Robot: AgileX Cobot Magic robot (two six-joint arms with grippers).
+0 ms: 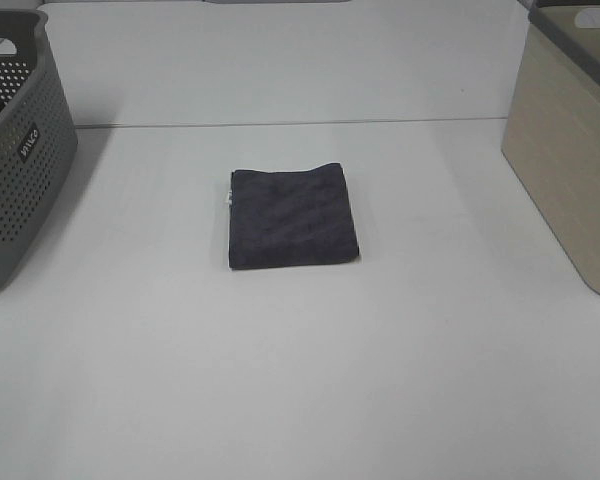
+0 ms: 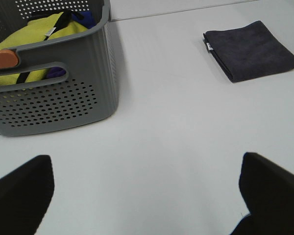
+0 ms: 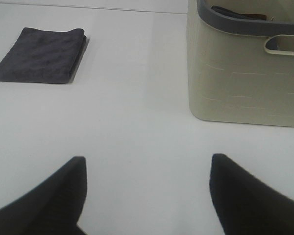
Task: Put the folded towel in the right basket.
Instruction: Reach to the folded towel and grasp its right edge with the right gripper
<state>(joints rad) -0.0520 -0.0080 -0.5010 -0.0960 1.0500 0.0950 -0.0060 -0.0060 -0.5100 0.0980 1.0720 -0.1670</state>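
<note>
**Reaching for the towel: the pick has not begun**

The folded towel [image 1: 293, 217] lies flat in the middle of the bench [image 1: 300, 400], well apart from both baskets. The right basket [image 1: 565, 170], beige with a grey rim, stands at the bench's right edge. The grey perforated basket [image 1: 20, 170] on the left already holds yellow cloth [image 2: 36, 36].

Neither arm shows in the high view. The right end effector [image 3: 147, 157] hangs over bare bench with its fingers spread wide and nothing between them. The left end effector [image 2: 147, 157] is likewise spread and empty.

The step in hand looks to be the right arm's approach to the towel. To do it well, the arm should probably come down over the towel's right-hand edge, which appears in the right wrist view to be the rounded fold. It should then press lightly into the bench so that the fingers gather every layer and not only the top one. A grip on the fold should keep the stack from opening when lifted. The carry then needs enough height to clear the basket's tall wall before release, with the towel fully over the opening.
</note>
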